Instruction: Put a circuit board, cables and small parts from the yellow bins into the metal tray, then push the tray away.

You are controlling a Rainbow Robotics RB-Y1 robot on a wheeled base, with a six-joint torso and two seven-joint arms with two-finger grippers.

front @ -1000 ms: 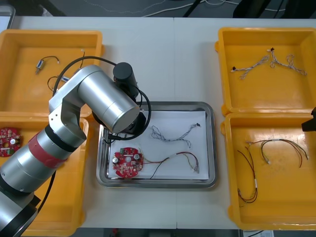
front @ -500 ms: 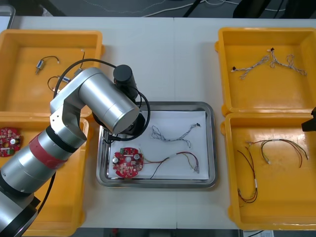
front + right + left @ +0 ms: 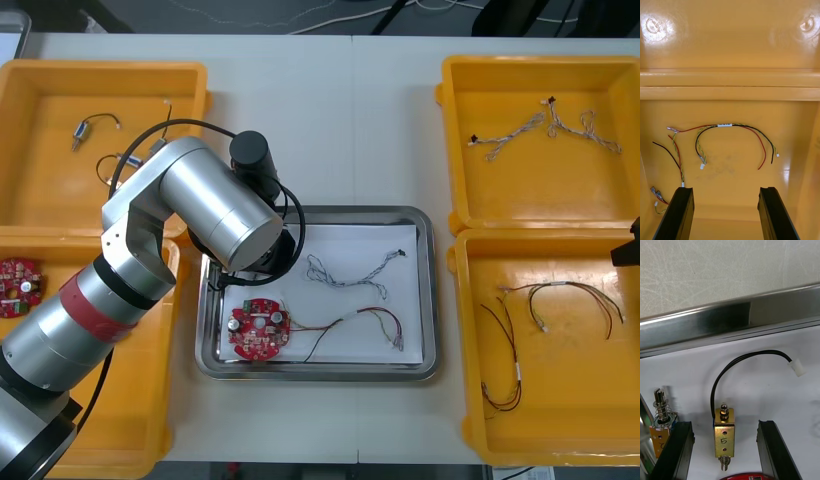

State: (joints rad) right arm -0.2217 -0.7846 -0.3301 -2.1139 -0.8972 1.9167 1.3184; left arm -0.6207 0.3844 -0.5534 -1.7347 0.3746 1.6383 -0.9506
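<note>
My left arm (image 3: pixel 215 205) reaches over the left end of the metal tray (image 3: pixel 425 300), hiding its own gripper there. In the left wrist view, my left gripper (image 3: pixel 725 423) is open. A small metal part (image 3: pixel 724 437) with a black cable (image 3: pixel 737 362) lies free between the fingers on the tray's white inside. A second small metal part (image 3: pixel 661 420) stands by one finger. A red circuit board (image 3: pixel 258 328), a blue and white cable (image 3: pixel 350 270) and a red and yellow cable (image 3: pixel 365 325) lie in the tray. My right gripper (image 3: pixel 726 195) hangs open over red and yellow cables (image 3: pixel 730 138).
Yellow bins flank the tray. The far left bin (image 3: pixel 40 190) holds small metal parts (image 3: pixel 82 128), and the near left bin holds a circuit board (image 3: pixel 20 285). The far right bin has blue and white cables (image 3: pixel 545 130); the near right bin (image 3: pixel 560 430) has red and yellow ones.
My left gripper has opened over the tray and let go of the small metal part. The left arm has hardly shifted, and the right arm is still.
</note>
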